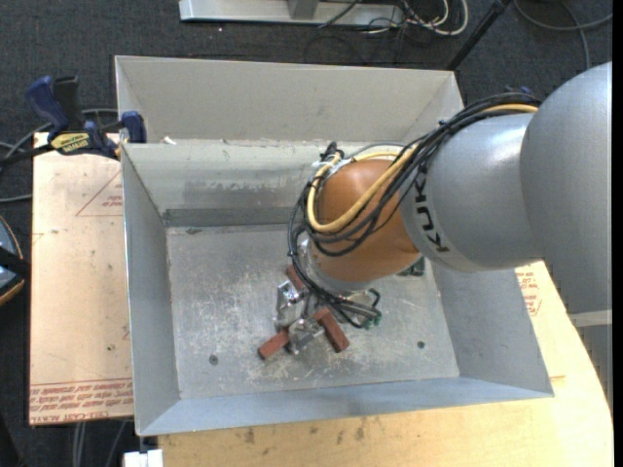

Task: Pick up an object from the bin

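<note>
– Dark with a touch of green, that small thin thing [368, 312] is the only candidate I can find. It lies on the bin floor [214, 300] towards the right of the middle, half tucked under the orange wrist cover [360, 227]. I cannot tell what kind of thing it is.

– And the gripper [304, 343]?

– Just to its left, low over the floor and released. The reddish-brown fingertips [274, 346] are splayed wide, and I see only scratched metal between them.

– So the first risk is plain: if it clenches where it stands, it would likely grasp nothing.

– I think so, since the thing sits beside the gripper and not inside its span. A second risk is scraping, because the tips look very near the floor, perhaps touching it. Pressing lower could jam them against the metal.

– What about moving sideways to the right?

– The outside of the near fingertip might nudge the thing along, further under the cover where the camera loses it. The cables [326, 227] looped round the wrist hang close above it too and could catch. The bin's right wall is close beside the thing, so I'd worry about it too.
</note>
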`<state>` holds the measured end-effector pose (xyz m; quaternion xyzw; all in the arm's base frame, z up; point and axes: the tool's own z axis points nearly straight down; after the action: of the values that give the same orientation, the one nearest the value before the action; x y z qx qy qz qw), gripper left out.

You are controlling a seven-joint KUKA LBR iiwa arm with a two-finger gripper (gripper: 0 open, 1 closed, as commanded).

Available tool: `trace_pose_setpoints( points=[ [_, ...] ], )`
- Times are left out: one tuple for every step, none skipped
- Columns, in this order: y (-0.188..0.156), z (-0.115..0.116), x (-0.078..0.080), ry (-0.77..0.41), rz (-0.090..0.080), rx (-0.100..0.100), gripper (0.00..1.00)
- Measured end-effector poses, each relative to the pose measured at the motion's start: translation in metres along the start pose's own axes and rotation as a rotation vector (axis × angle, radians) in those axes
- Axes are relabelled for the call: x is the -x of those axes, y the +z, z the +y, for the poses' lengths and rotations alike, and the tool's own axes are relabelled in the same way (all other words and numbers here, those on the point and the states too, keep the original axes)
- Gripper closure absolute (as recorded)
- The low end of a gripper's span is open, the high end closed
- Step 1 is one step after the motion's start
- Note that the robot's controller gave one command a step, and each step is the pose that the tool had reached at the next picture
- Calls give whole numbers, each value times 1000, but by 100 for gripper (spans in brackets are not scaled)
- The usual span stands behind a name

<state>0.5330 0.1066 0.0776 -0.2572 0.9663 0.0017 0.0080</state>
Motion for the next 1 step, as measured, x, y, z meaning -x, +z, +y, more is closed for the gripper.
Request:
trace_pose_setpoints(
  points=[
    [0, 0, 0, 0, 0, 0, 100]
  ],
)
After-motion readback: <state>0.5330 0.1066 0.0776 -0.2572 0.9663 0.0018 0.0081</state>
